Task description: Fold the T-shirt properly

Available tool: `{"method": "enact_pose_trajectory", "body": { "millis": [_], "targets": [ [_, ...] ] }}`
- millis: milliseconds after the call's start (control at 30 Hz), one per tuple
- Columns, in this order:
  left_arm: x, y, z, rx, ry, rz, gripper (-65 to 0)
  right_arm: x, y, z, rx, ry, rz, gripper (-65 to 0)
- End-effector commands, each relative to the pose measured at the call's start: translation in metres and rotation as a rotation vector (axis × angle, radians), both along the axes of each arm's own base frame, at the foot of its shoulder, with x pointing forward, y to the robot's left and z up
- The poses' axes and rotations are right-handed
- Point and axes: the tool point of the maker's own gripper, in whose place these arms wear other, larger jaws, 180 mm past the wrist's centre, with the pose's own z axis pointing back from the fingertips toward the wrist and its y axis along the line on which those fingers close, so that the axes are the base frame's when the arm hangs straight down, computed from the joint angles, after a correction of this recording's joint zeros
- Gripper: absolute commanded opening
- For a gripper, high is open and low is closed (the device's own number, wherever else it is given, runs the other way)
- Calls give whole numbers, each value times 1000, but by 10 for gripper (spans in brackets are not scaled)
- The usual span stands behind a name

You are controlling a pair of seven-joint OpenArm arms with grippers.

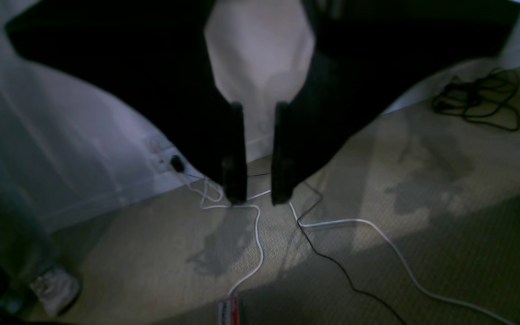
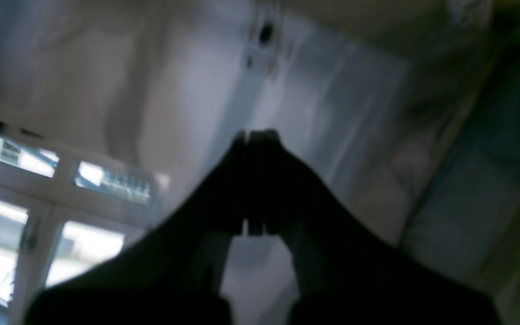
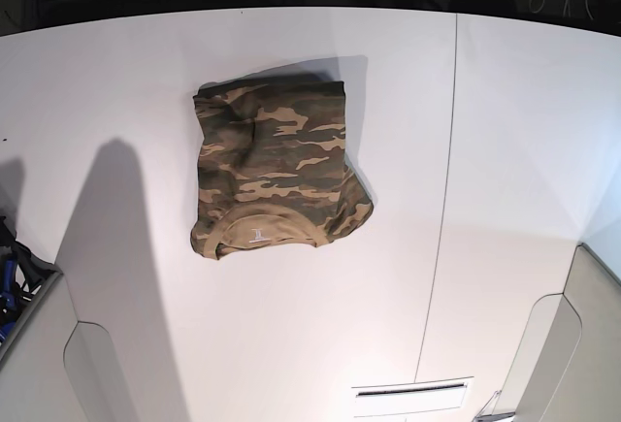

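Observation:
The camouflage T-shirt (image 3: pixel 277 165) lies folded into a compact rectangle on the white table (image 3: pixel 514 150), left of centre, with its tan neckband and small white label (image 3: pixel 257 235) at the near edge. Neither arm shows in the base view. In the left wrist view my left gripper (image 1: pixel 259 198) has a narrow gap between its dark fingers, holds nothing, and points at carpet and a wall. In the right wrist view my right gripper (image 2: pixel 256 133) has its fingers pressed together, empty, and points at a wall. The shirt shows in neither wrist view.
A seam (image 3: pixel 444 199) runs front to back across the table, right of the shirt. White and black cables (image 1: pixel 355 223) lie on the carpet in the left wrist view. A bright window (image 2: pixel 61 216) shows in the right wrist view.

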Motion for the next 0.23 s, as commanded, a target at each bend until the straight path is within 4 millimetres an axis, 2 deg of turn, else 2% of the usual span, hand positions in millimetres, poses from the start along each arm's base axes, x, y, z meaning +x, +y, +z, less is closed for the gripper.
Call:
{"method": "enact_pose_trajectory", "body": {
  "millis": [0,200],
  "targets": [
    [0,4,1,4,4,-4,-546,-6,-14,8,-33,52,19,-650],
    [1,0,1,-1,1,-1,-546,-13,-27,18,-74,143,47,-650]
  ]
}}
